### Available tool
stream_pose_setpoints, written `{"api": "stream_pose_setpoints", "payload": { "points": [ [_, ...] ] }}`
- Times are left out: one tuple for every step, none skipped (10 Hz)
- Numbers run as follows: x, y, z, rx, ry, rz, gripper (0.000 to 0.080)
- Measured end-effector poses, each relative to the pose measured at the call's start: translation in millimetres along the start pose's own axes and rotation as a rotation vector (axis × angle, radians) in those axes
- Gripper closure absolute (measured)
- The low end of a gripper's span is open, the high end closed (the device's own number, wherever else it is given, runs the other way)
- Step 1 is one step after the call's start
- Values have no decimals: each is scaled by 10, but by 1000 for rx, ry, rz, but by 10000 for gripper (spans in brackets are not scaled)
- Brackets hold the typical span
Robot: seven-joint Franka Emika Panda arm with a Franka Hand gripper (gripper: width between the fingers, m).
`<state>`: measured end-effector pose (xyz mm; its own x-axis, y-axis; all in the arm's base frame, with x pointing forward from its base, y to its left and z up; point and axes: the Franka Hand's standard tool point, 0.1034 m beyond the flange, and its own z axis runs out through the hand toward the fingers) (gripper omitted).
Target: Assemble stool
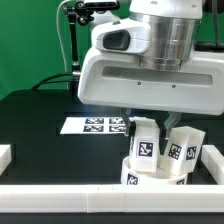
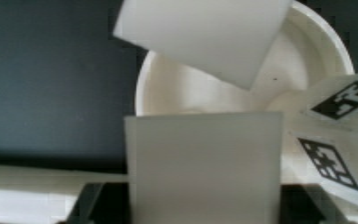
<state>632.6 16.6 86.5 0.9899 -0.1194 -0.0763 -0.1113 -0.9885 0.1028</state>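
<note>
The stool (image 1: 160, 157), with legs upright on its seat disc (image 2: 211, 90), sits on the black bench (image 1: 40, 120) against the front white bar (image 1: 100, 198). It looks light, rigid and slick-sided; a leg block (image 1: 145, 140) offers flat faces. The fingers (image 2: 197, 170) hang over it; I cannot tell their opening.

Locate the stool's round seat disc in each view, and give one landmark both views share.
Exterior view: the seat disc sits low and centre-right, under the gripper, with leg blocks standing up from it.
Wrist view: the seat disc fills the middle, its curved rim arcing across the picture.
Shared landmark: the black-and-white square tag on a leg block.
</note>
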Motion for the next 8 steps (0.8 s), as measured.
{"api": "stream_pose_setpoints", "payload": {
  "points": [
    [-2,-2,5,0,-1,63,461],
    [-4,-6,10,0,-2,128,461],
    [-7,-11,16,-1,-2,202,461],
    [-8,-9,21,5,-5,272,461],
    [-4,9,33,47,-18,397,461],
    [-6,30,66,88,-35,548,461],
    [-2,41,86,122,-43,681,461],
    [7,35,98,150,-47,811,461]
  ]
}}
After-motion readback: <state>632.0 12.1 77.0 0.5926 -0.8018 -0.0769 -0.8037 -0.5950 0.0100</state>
